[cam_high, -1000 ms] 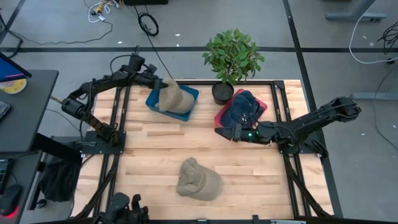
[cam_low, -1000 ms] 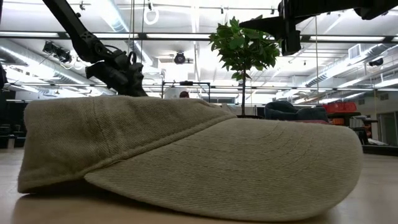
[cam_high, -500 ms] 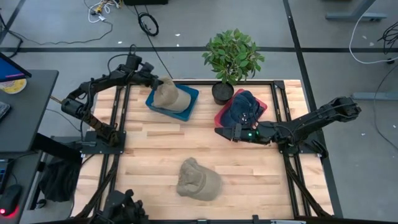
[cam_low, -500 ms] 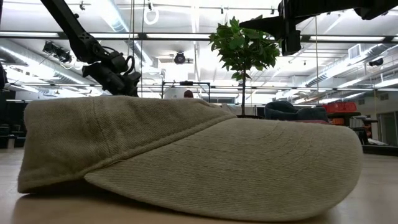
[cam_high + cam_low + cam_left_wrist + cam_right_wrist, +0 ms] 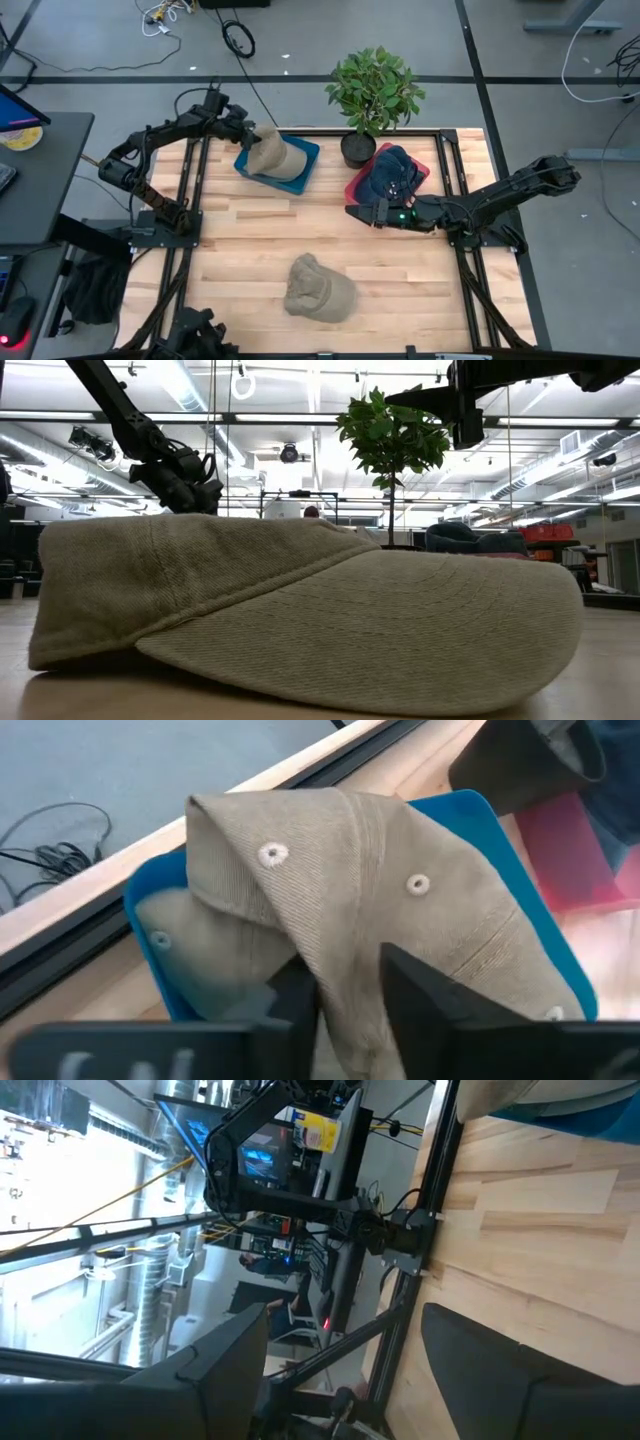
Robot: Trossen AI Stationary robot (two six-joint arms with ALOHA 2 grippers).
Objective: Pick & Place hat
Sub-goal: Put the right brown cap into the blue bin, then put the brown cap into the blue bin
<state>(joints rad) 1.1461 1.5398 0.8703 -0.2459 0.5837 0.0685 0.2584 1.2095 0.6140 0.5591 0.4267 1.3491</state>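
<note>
At the desk's point(image 5: 240, 240) far left corner, your left gripper point(image 5: 247, 135) sits over the blue tray point(image 5: 305, 152), jaws narrow with a fold of the tan hat point(image 5: 380, 910) between them. That hat fills the tray. Your right gripper point(image 5: 353, 211) hovers jaws wide beside the navy hat point(image 5: 390, 172) on the red tray point(image 5: 420, 168). A second tan hat point(image 5: 318, 288) lies alone near the front edge, bare wood around it.

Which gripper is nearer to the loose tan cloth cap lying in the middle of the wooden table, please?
Right. The right gripper hovers just beyond the tan cap; the left gripper is farther, at the blue tray.
</note>
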